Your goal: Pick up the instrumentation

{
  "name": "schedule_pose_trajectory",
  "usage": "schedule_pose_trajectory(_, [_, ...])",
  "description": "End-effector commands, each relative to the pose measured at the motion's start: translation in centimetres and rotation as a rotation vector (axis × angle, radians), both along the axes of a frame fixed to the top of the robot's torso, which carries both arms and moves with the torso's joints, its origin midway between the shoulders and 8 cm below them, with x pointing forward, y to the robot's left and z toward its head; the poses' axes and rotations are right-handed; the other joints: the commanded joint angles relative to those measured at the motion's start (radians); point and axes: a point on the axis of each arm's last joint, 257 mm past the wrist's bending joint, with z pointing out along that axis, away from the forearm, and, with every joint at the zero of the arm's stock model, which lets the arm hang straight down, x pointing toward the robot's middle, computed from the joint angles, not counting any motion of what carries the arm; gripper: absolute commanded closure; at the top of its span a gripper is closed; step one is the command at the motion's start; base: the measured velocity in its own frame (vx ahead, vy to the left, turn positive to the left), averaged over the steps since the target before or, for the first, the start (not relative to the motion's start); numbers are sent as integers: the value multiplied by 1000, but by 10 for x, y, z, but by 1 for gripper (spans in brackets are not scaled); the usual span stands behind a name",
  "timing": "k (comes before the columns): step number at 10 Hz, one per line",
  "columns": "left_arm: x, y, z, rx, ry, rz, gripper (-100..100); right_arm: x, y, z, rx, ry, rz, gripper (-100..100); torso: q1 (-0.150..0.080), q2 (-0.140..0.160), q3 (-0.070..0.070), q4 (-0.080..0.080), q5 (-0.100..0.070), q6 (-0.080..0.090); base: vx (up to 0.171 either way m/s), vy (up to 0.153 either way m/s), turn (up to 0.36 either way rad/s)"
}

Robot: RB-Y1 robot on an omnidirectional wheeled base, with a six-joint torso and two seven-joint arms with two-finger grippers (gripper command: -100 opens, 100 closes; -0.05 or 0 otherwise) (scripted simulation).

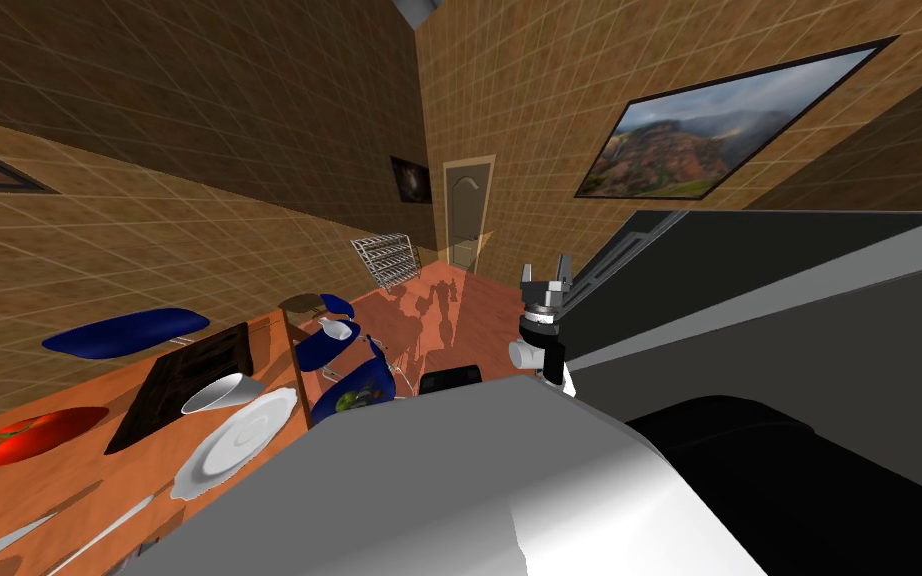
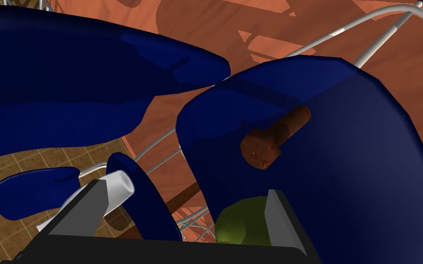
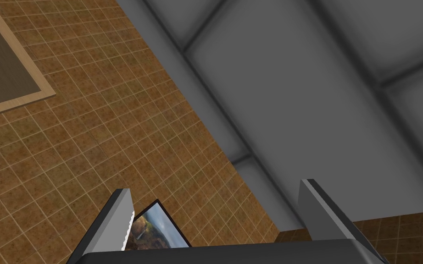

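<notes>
Left gripper (image 2: pixel 185 185) spread over blue seat (image 2: pixel 353 151), brown object (image 2: pixel 272 137) on it, perhaps the instrumentation, right gripper (image 1: pixel 546 268) spread

Right hand (image 3: pixel 215 185), 2 fingers (image 3: pixel 114 220) apart, facing grey panels (image 3: pixel 297 91).

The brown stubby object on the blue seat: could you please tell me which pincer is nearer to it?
Left. The left pincer hangs open just short of the brown object; the right pincer is raised beside the grey cabinet, well away.
</notes>
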Motion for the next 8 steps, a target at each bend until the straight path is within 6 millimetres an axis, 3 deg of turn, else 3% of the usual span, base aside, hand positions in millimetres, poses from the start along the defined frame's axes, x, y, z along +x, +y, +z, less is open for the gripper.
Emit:
schedule_pose_trajectory(1, [-7,5,-9,0,33,11,-100,0,0,0,0,0,0,0,0,0,0,0,0,0,60,-16,5])
schedule_pose_trajectory(8, [-54,28,-48,-4,200,73,-100,0,0,0,0,0,0,0,-1,-1,-1,0,0,0,68,-25,8])
